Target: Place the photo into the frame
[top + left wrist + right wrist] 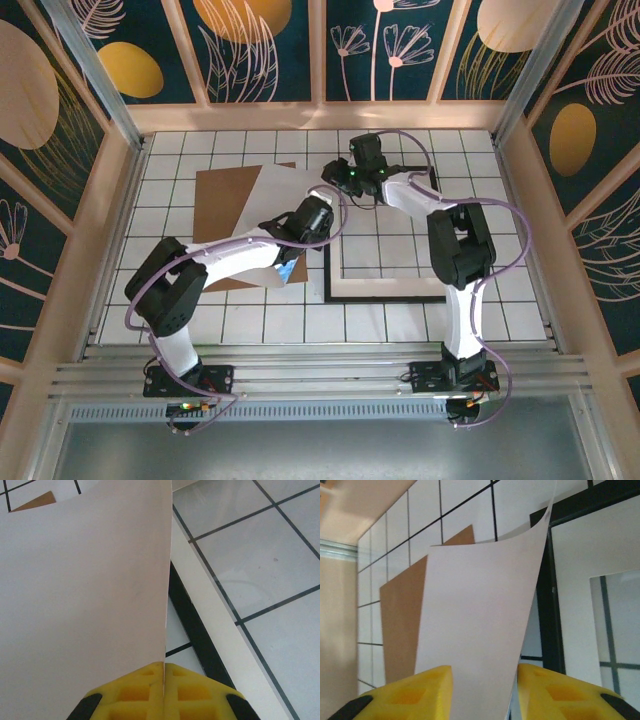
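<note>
The photo (480,620) is matt paper, the backing board (402,620) matt brown card, the tiled table (260,555) smooth and glossy

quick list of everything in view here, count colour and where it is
photo: one, white back showing, blue at its near edge, held up between board and frame
frame: one, black, flat on the tiles right of centre
mat: one, white, lying inside the frame
backing board: one, brown, flat on the left tiles, partly under the photo
table: one, white tiles with dark lines, under everything
wall panels: several, dark teal with floral prints, around the table
left gripper: one, yellow fingers, shut on the photo's edge
right gripper: one, yellow fingers, open, one finger on each side of the photo's far end
</note>
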